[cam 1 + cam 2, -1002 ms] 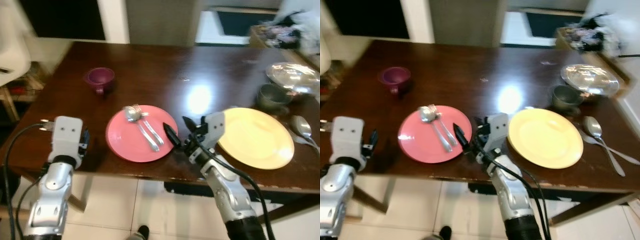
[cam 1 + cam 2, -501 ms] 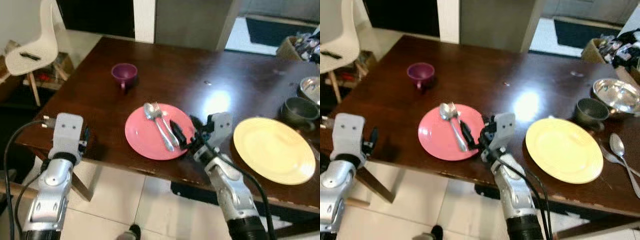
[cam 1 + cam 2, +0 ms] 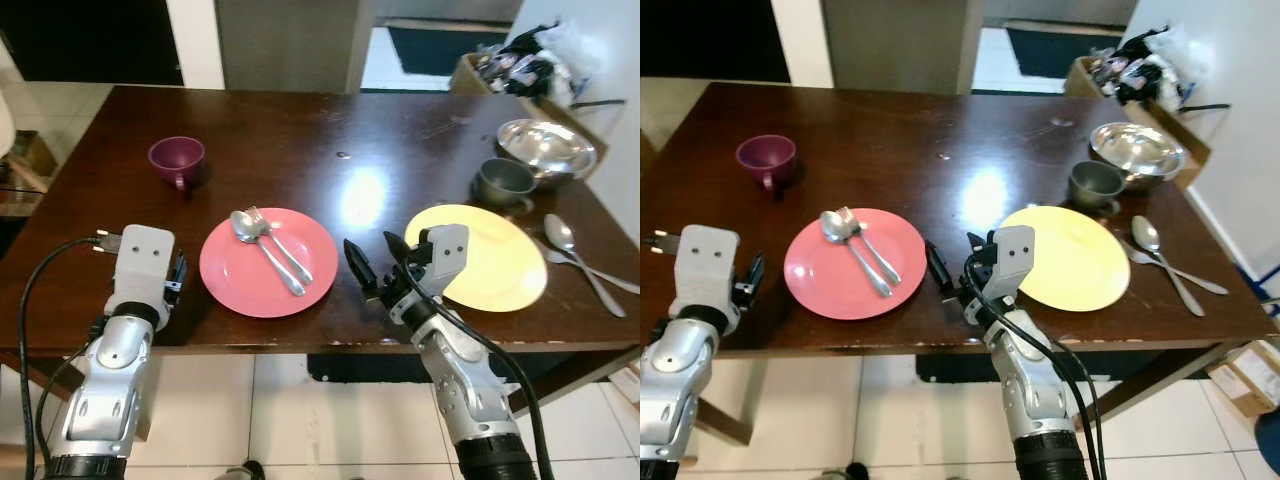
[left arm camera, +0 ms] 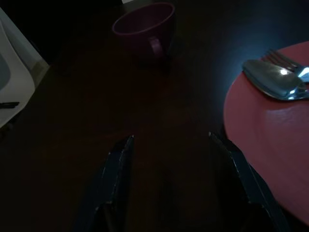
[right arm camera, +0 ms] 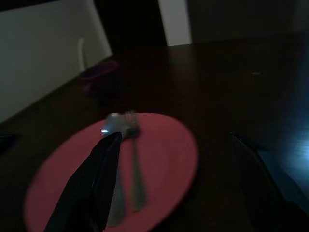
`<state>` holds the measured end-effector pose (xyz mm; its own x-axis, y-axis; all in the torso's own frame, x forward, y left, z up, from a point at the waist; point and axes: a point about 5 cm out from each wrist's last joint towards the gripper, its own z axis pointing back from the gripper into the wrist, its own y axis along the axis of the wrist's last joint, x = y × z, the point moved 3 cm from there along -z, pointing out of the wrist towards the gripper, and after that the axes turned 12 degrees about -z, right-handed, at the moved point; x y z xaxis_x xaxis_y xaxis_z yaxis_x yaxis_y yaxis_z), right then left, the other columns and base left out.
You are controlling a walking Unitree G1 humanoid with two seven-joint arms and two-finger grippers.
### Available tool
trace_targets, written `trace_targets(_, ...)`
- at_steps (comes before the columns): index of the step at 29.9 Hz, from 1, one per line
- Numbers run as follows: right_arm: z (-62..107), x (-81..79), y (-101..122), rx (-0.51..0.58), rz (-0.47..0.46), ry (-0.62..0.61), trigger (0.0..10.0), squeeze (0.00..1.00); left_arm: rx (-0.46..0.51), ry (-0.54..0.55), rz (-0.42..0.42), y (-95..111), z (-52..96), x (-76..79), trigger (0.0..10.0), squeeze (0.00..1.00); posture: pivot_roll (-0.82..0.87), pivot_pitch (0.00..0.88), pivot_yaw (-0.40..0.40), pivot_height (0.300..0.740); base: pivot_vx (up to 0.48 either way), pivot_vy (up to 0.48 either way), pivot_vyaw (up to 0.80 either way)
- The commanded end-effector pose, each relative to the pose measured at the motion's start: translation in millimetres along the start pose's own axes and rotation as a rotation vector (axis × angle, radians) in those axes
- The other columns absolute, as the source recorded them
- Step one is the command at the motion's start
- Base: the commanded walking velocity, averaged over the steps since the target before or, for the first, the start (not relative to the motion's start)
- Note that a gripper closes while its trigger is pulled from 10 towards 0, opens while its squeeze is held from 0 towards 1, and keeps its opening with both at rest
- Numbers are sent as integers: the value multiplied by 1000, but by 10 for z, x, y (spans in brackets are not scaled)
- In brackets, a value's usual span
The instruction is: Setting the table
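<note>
While the right pincer (image 3: 378, 258) hovers with its fingers spread apart and empty over the bench (image 3: 400, 150), you see it between the pink plate (image 3: 232, 280) on its left and the yellow plate (image 3: 500, 260) on its right. A spoon (image 3: 262, 248) and fork (image 3: 282, 250) lie side by side on the pink plate. The left pincer (image 4: 169, 183), fingers also apart, sits at the bench's near edge just beside the pink plate, with the purple cup (image 3: 178, 160) farther back.

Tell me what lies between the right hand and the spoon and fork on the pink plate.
Bare pink plate rim and a strip of dark table, seen in the left eye view: the right hand hovers open beside it, spoon and fork untouched.
</note>
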<state>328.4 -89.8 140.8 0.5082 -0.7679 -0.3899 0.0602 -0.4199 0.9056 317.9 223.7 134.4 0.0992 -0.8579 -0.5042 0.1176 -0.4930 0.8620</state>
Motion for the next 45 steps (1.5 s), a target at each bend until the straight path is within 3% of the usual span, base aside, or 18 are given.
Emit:
trace_targets(1, 15, -57, -39, -25, -20, 36, 10000, 0, -30, -4, -22, -58, -11, -30, 10000, 0, -35, 25, 42, 740, 0, 0, 0)
trace_targets(5, 23, -98, -75, -45, -26, 63, 10000, 0, -37, -65, -44, -37, -60, -56, 10000, 0, -30, 26, 42, 740, 0, 0, 0)
trace_targets(6, 17, -103, -76, -44, -26, 64, 10000, 0, -59, -128, -47, -61, -55, 27, 10000, 0, -32, 25, 46, 740, 0, 0, 0)
trace_targets(10, 4, -107, -53, -32, -23, 60, 10000, 0, -53, -193, -63, -53, -42, 170, 10000, 0, -35, 28, 48, 740, 0, 0, 0)
trace_targets(19, 8, -45, 18, -6, -3, 18, 10000, 0, -17, -219, -50, 101, -73, 395, 10000, 0, -44, 32, 51, 740, 0, 0, 0)
trace_targets(34, 18, -46, -18, -14, -13, 11, 10000, 0, -32, -196, -51, 84, -90, 374, 10000, 0, -44, 34, 49, 740, 0, -248, 0)
trace_targets(45, 29, -38, -35, -18, -19, 6, 10000, 0, -65, -192, -35, 59, -101, 371, 10000, 0, -46, 36, 50, 740, 0, 0, 0)
